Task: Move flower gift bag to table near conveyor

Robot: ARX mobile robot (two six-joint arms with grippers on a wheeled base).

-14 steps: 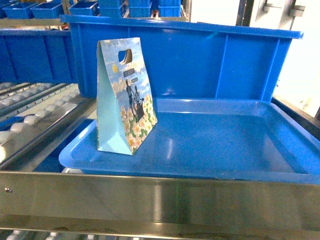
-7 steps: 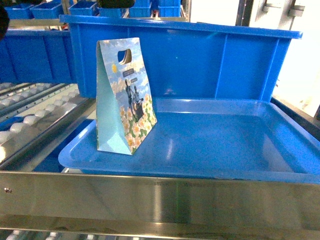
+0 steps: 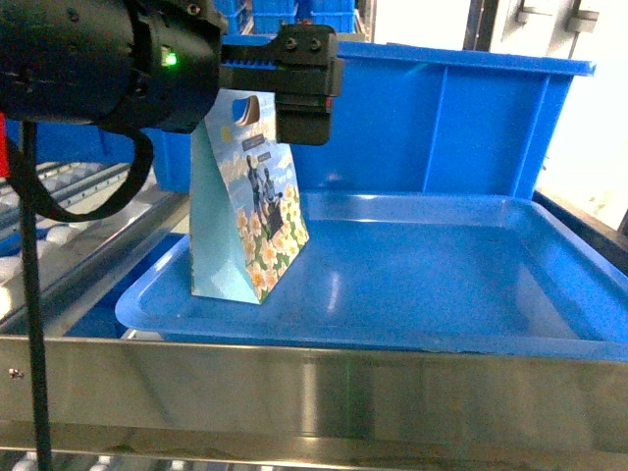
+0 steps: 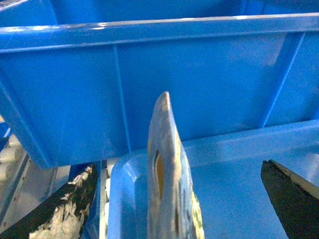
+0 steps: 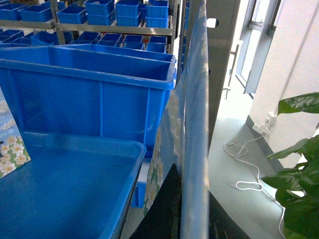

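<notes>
The flower gift bag [image 3: 250, 211] stands upright at left of the blue tray [image 3: 412, 285], its top edge between the left gripper's [image 4: 179, 199] spread, released fingers [image 4: 291, 191]; an off-centre closure risks toppling it; right fingers' state cannot be told.

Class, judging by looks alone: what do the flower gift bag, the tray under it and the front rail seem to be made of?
Flower gift bag: probably coated paper, with sharp creases and a printed, faintly shiny face. Tray: moulded blue plastic, glossy with soft highlights. Front rail: brushed metal, likely stainless steel, showing streaky reflections.
</notes>
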